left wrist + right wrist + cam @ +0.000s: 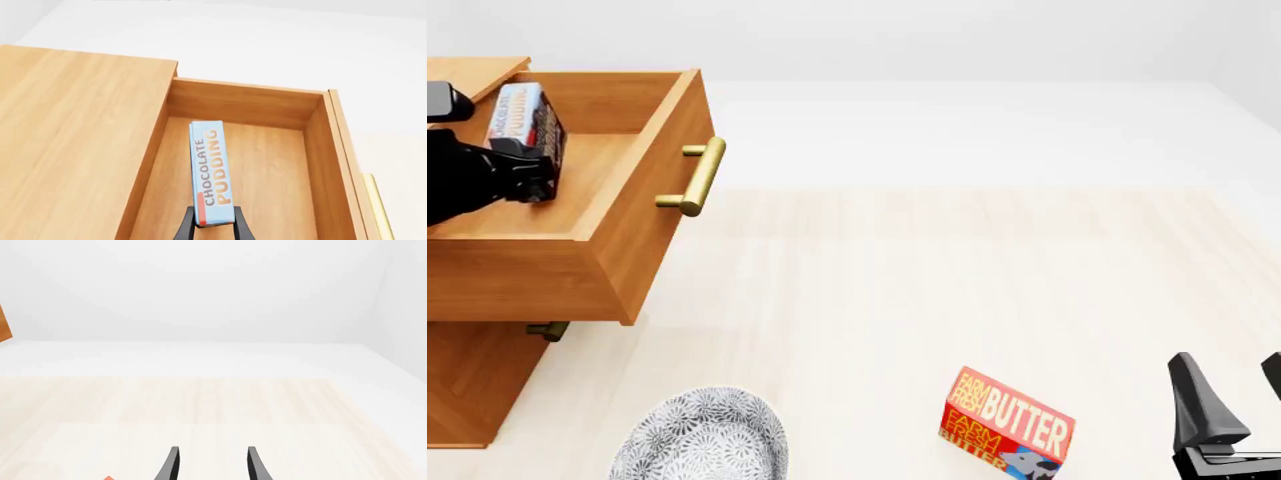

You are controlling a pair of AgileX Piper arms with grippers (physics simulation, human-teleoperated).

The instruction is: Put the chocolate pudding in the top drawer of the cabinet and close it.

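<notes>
The thin flat chocolate pudding box [523,118], light blue with orange and white lettering, stands on edge between the black fingers of the left gripper [213,222], which pinch its near end; in the front view this sits at the upper left of the frame, over the open top drawer [627,110] of the light-brown wooden cabinet [467,380]. The drawer is pulled out, brass bar handle [698,178] facing right, and its wooden floor shows nothing else inside. At the lower right corner, the right gripper [212,465] has its dark fingers spread apart, holding nothing. A red "BUTTER" box [1009,424] lies near it on the pale table [961,280], and a grey patterned bowl [701,440] sits at the bottom left.
</notes>
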